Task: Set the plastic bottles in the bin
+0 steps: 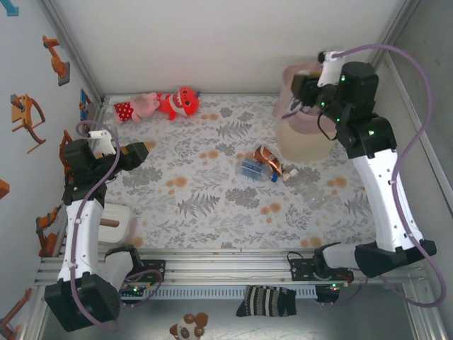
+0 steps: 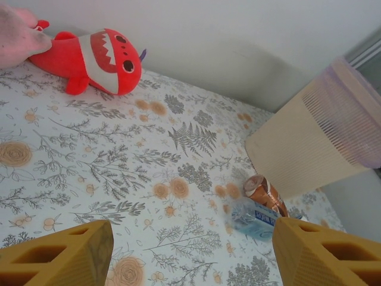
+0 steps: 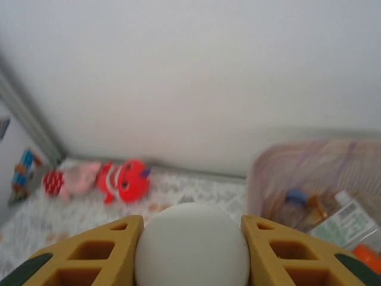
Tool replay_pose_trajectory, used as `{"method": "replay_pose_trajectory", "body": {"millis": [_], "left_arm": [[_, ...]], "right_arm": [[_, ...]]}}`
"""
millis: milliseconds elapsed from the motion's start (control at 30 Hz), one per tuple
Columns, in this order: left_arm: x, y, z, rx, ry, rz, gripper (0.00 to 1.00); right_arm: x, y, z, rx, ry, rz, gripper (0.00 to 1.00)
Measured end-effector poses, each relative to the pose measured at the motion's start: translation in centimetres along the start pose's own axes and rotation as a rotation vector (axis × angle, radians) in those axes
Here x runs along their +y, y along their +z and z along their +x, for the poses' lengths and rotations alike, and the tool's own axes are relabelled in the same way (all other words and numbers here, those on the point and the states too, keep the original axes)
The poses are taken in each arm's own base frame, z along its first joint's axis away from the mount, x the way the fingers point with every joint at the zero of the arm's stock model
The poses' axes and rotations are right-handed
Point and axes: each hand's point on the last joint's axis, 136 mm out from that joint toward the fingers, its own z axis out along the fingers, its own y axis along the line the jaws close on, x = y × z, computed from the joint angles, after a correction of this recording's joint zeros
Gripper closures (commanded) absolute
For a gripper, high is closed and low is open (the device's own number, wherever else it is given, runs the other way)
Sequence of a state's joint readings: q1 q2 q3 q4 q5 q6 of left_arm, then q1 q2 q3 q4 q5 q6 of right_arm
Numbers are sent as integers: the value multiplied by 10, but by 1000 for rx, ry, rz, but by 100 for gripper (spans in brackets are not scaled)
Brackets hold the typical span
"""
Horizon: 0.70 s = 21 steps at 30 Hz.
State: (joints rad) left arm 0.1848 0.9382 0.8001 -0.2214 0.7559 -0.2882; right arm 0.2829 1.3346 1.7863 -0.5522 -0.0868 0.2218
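Meanwhile: right arm grips a white object above the bin, left arm hangs open

Up at the far right of the table, the right gripper (image 3: 190, 229) is clamped on a white rounded object (image 3: 191, 247), which sits tight between both yellow fingers (image 3: 89, 259). Whether that object is a bottle cannot be told from its smooth end alone. In the top view the right arm reaches over the pink mesh rim of the bin (image 1: 301, 142). From the right wrist the bin's opening lies just below and to the right of the grip. Several bottles in the bin (image 3: 333, 217) lie in a heap: one with a blue cap, one with a green and white label, and something orange at the edge.

Loose plastic bottles (image 1: 258, 166) lie in a small cluster on the floral tablecloth (image 1: 212, 205), just beside the bin's cream base. From the left wrist, two of them can be made out: a clear blue-labelled bottle (image 2: 256, 217) on its side, touching a brown-labelled bottle (image 2: 265, 193).

Over the left side of the table, the left gripper (image 1: 141, 151) has its jaws spread with nothing between them. It is well apart from the cluster.

Along the back wall a red plush toy (image 1: 180, 103) lies against a pink plush toy (image 1: 138, 106). A small white box (image 1: 117, 227) sits near the left arm's base.
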Motion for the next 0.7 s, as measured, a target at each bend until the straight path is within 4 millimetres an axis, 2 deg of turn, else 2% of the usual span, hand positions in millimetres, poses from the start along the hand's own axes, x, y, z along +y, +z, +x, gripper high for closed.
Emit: {"method": "replay_pose_trajectory", "body": {"millis": [133, 233, 300, 367, 500, 600, 700], "left_arm": [[1, 0, 0, 0, -1, -3, 29], [1, 0, 0, -1, -1, -5, 29], [1, 0, 0, 0, -1, -5, 29], [2, 1, 1, 3, -5, -9, 29], [6, 3, 2, 9, -13, -19, 29], [10, 4, 4, 17, -22, -30, 29], [14, 7, 6, 30, -34, -37, 29]], "right_arm": [[-40, 10, -41, -135, 141, 76, 89], [-79, 25, -54, -189, 271, 140, 94], [-108, 38, -54, -210, 350, 184, 95], [-139, 55, -46, -213, 423, 224, 96], [-184, 91, -20, -176, 524, 248, 95], [-204, 117, 3, -131, 573, 234, 95], [-211, 141, 23, -91, 599, 196, 95]]}}
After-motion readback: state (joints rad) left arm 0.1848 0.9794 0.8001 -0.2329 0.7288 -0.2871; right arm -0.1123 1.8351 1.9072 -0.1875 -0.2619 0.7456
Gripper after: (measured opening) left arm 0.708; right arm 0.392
